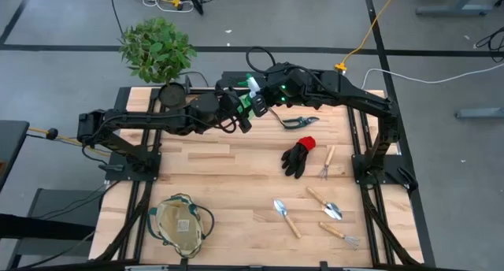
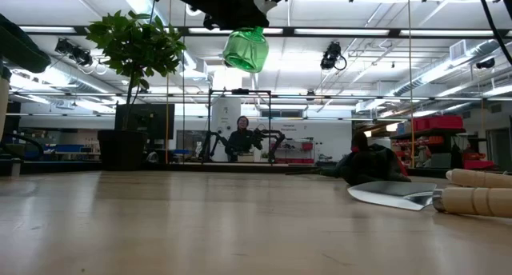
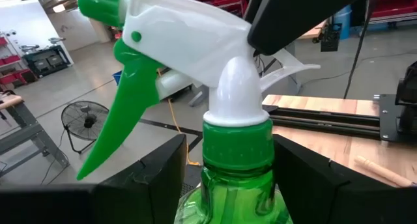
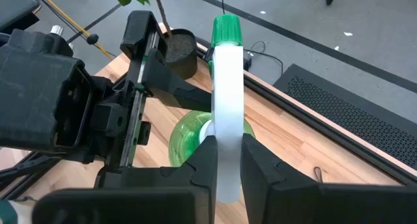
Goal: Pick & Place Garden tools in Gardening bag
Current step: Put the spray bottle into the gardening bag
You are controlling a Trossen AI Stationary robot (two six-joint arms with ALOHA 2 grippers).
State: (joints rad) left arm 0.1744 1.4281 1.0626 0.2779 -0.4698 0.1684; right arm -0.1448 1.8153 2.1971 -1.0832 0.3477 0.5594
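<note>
The green spray bottle (image 1: 253, 88) with its white nozzle hangs in the air above the table's far middle. My right gripper (image 4: 228, 168) is shut on the nozzle head. My left gripper (image 3: 228, 185) is open and level, with a finger on either side of the bottle's green neck (image 3: 238, 152); I cannot tell whether either finger touches it. In the low view the bottle's body (image 2: 246, 49) hangs well above the tabletop. The gardening bag (image 1: 183, 224) stands at the near left. The glove (image 1: 299, 155), shears (image 1: 298, 122) and several trowels and forks (image 1: 324, 202) lie on the right. My right gripper pinches the white nozzle head (image 4: 228, 129) between its two fingers, one on each flat side. The fingers come slanting down from the table's right. The bottle hangs upright below them, lifted clear of the table.
A leafy plant (image 1: 156, 49) in a black pot (image 1: 172, 94) stands at the far left corner. A trowel blade (image 2: 400, 195) and wooden handles lie close to the low camera. Bare wood lies between the bag and the tools.
</note>
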